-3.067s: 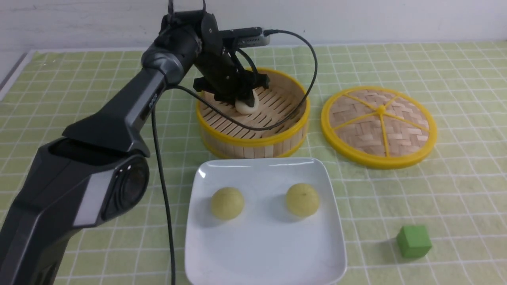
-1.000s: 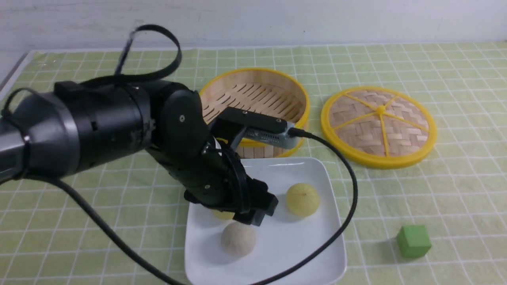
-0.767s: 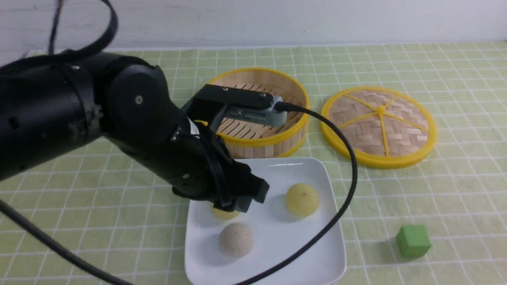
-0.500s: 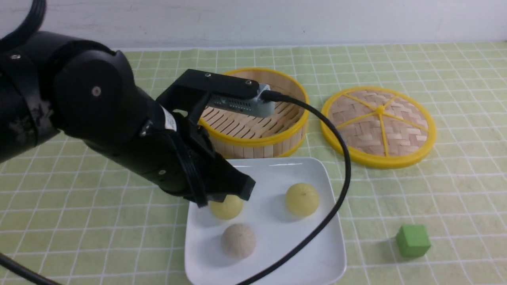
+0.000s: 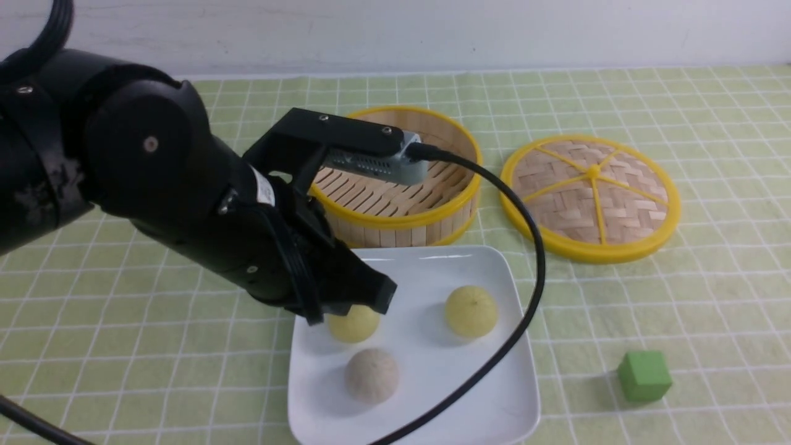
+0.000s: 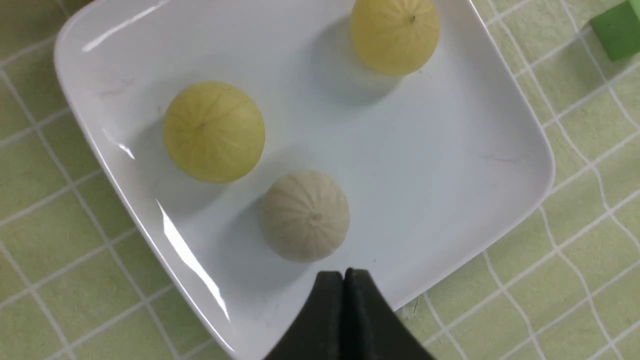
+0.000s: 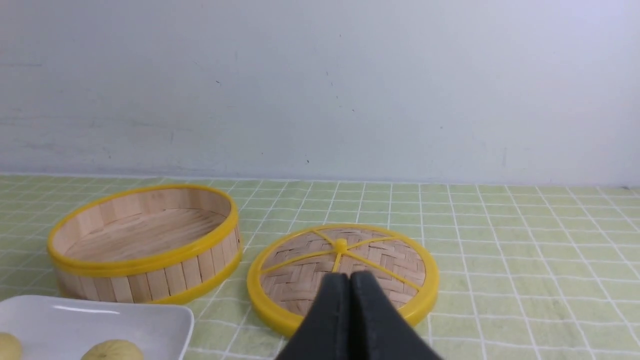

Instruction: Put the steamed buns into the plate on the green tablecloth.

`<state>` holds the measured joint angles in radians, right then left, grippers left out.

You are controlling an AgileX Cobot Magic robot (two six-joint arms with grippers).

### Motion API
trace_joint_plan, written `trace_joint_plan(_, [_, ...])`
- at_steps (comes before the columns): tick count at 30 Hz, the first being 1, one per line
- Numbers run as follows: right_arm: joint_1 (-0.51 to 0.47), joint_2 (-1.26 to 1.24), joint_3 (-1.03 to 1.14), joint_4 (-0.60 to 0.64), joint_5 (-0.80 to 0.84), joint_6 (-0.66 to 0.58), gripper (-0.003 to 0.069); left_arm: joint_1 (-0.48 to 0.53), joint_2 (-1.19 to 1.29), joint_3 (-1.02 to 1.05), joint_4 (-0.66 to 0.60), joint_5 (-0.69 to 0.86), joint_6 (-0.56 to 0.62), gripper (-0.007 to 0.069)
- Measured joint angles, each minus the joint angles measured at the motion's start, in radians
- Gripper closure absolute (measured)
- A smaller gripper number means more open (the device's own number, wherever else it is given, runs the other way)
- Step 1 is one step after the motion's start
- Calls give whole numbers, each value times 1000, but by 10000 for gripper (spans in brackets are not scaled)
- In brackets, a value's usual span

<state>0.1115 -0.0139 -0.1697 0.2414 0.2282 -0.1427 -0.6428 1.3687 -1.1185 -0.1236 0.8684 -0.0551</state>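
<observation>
Steamed buns [image 5: 372, 376], all three, sit apart on the white plate [image 5: 457, 395], so the job looks done and only backing off seems left. Taking twelve o'clock as straight ahead of the robot, I see the pale one at roughly five o'clock from the left gripper [image 6: 344, 272], the nearer arm. Its fingers are together, holding nothing; the right gripper's [image 7: 350, 275] are together too. Round buns offer no long axis; withdrawing toward nine o'clock should avoid them.
</observation>
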Motion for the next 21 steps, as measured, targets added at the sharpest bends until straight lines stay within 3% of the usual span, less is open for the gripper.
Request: trace_joint_plan(21, [0,0,39,-13,2,2,654,0,0,1,55,-21,-2,605])
